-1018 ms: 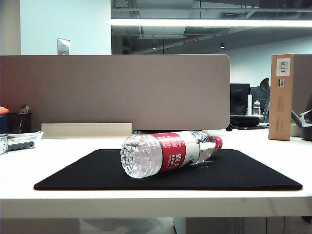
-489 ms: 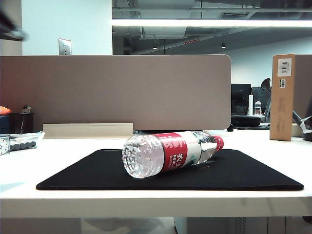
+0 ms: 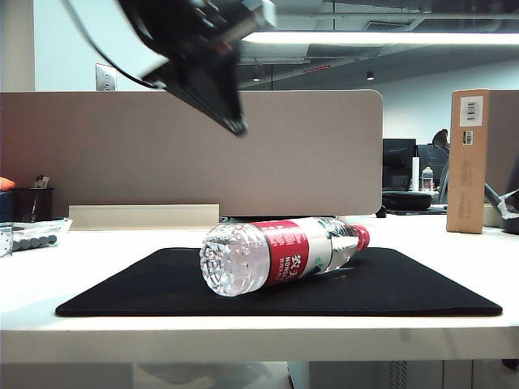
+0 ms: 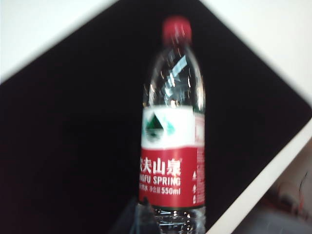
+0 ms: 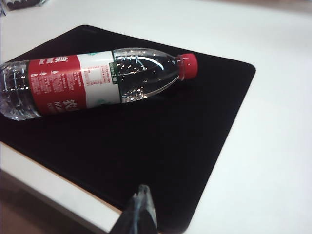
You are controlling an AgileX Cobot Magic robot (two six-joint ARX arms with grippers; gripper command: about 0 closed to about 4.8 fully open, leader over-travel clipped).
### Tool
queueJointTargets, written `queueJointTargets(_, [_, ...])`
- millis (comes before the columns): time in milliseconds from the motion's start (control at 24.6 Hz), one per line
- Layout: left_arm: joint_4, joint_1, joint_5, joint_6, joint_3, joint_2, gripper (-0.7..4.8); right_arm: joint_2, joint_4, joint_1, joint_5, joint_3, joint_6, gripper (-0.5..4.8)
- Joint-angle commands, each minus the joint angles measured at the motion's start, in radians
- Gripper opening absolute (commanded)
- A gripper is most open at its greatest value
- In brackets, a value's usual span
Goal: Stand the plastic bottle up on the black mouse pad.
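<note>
The plastic bottle (image 3: pixel 280 253), clear with a red cap and a red-and-white label, lies on its side on the black mouse pad (image 3: pixel 422 284), base toward the camera and cap toward the back right. My left gripper (image 3: pixel 235 126) hangs blurred high above the bottle, shut and empty. In the left wrist view its fingertips (image 4: pixel 141 214) sit together over the bottle (image 4: pixel 170 146) near the base, above the pad (image 4: pixel 73 146). My right gripper (image 5: pixel 143 195) is shut, off the pad's (image 5: pixel 170 146) front corner, well away from the bottle (image 5: pixel 97 83).
The pad lies on a white table (image 3: pixel 81 267) near its front edge. A grey partition (image 3: pixel 308 154) stands behind. A tall cardboard box (image 3: pixel 469 162) is at the back right. A clear bag of dark discs (image 3: pixel 32 237) and a dark cup (image 3: pixel 31 203) are at the far left.
My left arm has swung in from the upper left and now hangs over the bottle. The bottle and the pad have not moved.
</note>
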Motion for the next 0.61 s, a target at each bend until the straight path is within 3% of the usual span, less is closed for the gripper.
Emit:
queueJointTargets(41, [-0.121, -0.03, -0.027, 0.023, 0.167, 0.146, 0.55, -0.021, 0.013, -0.001, 0.0, -0.005, -0.003, -0.01])
queueJointTargets(81, [-0.157, -0.042, -0.027, 0.039, 0.245, 0.22, 1.71, -0.031, 0.014, -0.001, -0.002, -0.005, -0.003, -0.01])
queueJointTargets(163, [-0.163, -0.067, -0.028, 0.07, 0.317, 0.3, 2.73, -0.044, 0.014, -0.005, 0.002, -0.005, -0.002, -0.01])
queueJointTargets(285, [-0.182, -0.092, -0.04, 0.101, 0.386, 0.38, 2.79, -0.048, 0.013, -0.007, 0.001, -0.005, -0.002, -0.01])
queueJointTargets(326, [-0.204, -0.103, -0.084, 0.102, 0.417, 0.408, 2.89, -0.048, 0.013, -0.007, 0.001, -0.005, -0.002, -0.01])
queueJointTargets(407, [-0.235, -0.116, -0.133, 0.113, 0.464, 0.457, 3.47, -0.048, 0.013, -0.007, 0.001, -0.005, -0.002, -0.01])
queueJointTargets(611, [-0.336, -0.118, -0.129, 0.148, 0.568, 0.575, 3.45, -0.048, 0.013, -0.006, 0.001, -0.005, -0.002, -0.01])
